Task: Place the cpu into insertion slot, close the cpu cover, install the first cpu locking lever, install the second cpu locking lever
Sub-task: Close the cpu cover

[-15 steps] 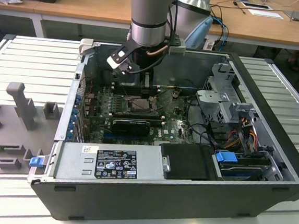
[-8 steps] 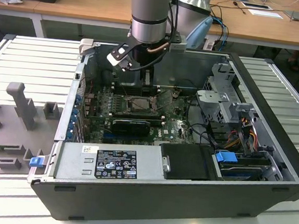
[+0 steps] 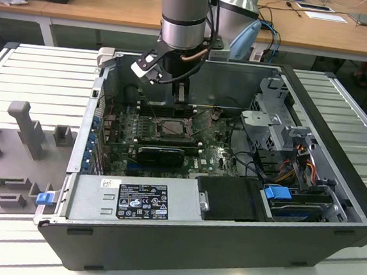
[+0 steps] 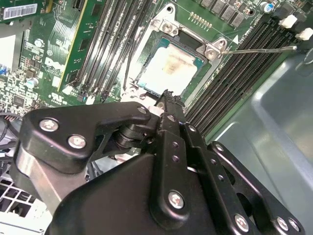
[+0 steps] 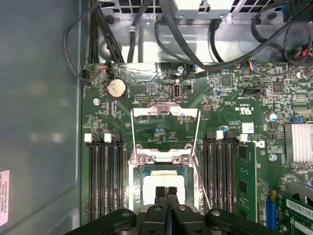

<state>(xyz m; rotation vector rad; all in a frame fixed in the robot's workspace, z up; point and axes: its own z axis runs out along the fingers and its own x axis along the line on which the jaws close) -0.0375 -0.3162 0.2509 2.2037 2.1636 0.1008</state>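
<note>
One grey ribbed metal surface point(image 3: 41, 73) carries, at the exterior view's left, some blocky grey plastic shapes point(image 3: 23, 127), and then one open black computer case point(image 3: 180, 246). Inside the case lies the green motherboard point(image 5: 100, 115) with one round silver battery point(image 5: 116, 88). The cpu point(image 5: 164, 182), flat and square with a pale silvery top, sits in the metal-rimmed insertion slot point(image 5: 164, 157). Just over it hangs the black claw point(image 5: 166, 192), its two fingers clenched together on nothing. Two thin wire rods point(image 4: 259, 49) flank the slot.
</note>
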